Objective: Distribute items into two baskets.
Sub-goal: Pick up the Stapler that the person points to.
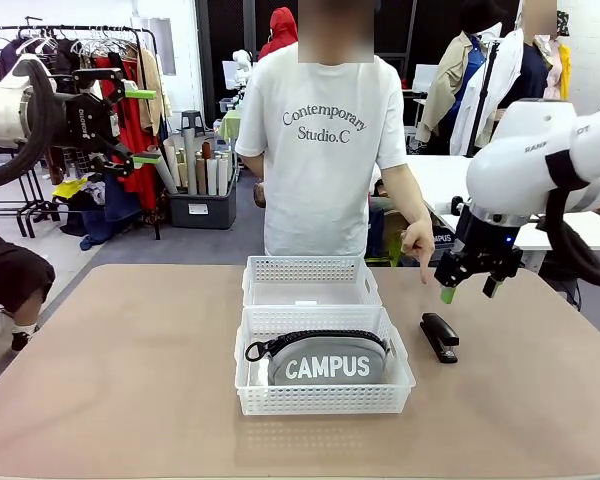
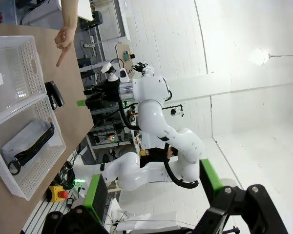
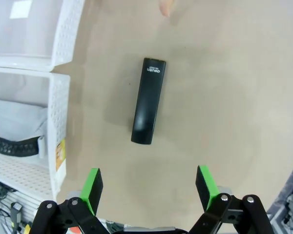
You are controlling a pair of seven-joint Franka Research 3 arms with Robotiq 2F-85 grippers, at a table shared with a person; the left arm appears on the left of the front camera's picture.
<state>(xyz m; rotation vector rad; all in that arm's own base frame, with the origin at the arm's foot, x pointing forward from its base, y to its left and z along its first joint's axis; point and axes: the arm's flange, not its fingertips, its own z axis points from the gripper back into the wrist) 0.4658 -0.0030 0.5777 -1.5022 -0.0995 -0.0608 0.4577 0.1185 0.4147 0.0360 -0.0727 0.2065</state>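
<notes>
Right of the near basket point(image 1: 325, 400), on bare counter point(image 1: 130, 380), the black stapler point(image 1: 439, 336) lies flat, close to the basket's side wall but not touching it. It is the one item left outside. The grey CAMPUS pouch point(image 1: 328, 362) already lies in the near basket and nearly fills it. The far basket point(image 1: 310, 268), set right against the near one, holds no item, just a small white label on its clear bottom. By my reading, then, the stapler belongs in the far basket. The person's hand point(image 1: 417, 243) points a finger down towards the counter just beyond the stapler, probably to mark it out.

The right claw point(image 1: 468, 291) hangs above the stapler, released, its green pads spread far wider than the stapler's narrow body. In the wrist view the pads stand to either side of the stapler's long line, which suits a pinch across the width. The left claw point(image 1: 152, 127) is held high off to the side, also released and grasping nothing, likely to leave the middle free.

Open counter lies to the stapler's right and near sides. The tight spots are the lattice wall on its left and the pointing finger beyond it, and any carry would have to clear the far basket's rim
</notes>
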